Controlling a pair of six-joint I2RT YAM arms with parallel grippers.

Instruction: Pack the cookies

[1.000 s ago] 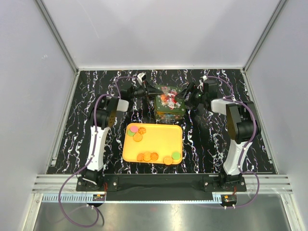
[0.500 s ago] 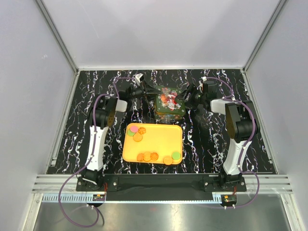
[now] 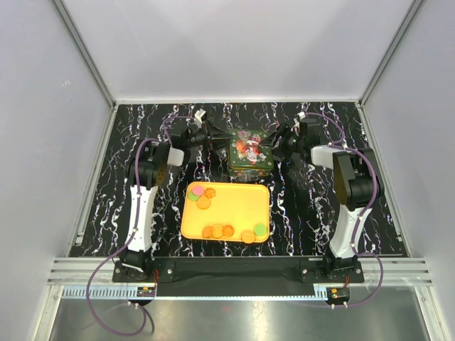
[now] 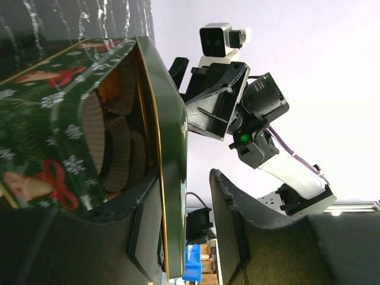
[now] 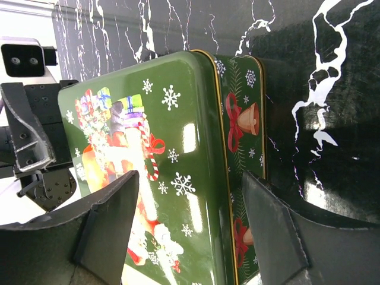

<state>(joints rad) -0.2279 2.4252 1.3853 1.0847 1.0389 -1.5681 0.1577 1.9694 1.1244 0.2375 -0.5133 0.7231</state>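
The cookies point(image 3: 217, 231) lie flat on the yellow tray point(image 3: 234, 206). Four sit in its 10 o'clock corner. Five make a row running 9 to 3 along the near edge. They are round, so they point nowhere. The left gripper point(image 3: 219, 137) is partly open around the lid edge of the green tin point(image 3: 250, 153). The right gripper point(image 3: 273, 145) is spread wide at the tin's 3 o'clock side.

A green Christmas tin point(image 3: 250, 169) sits toward the back of the black, white-veined table point(image 3: 106, 192). Its lid point(image 5: 160, 148), printed with snowflakes, gifts and a candy cane, stands ajar along one side, and fluted paper cups point(image 4: 116, 148) show through the gap. Just in front of the tin lies a flat yellow-orange tray point(image 3: 238, 202). Plain white walls point(image 3: 234, 50) enclose the table.
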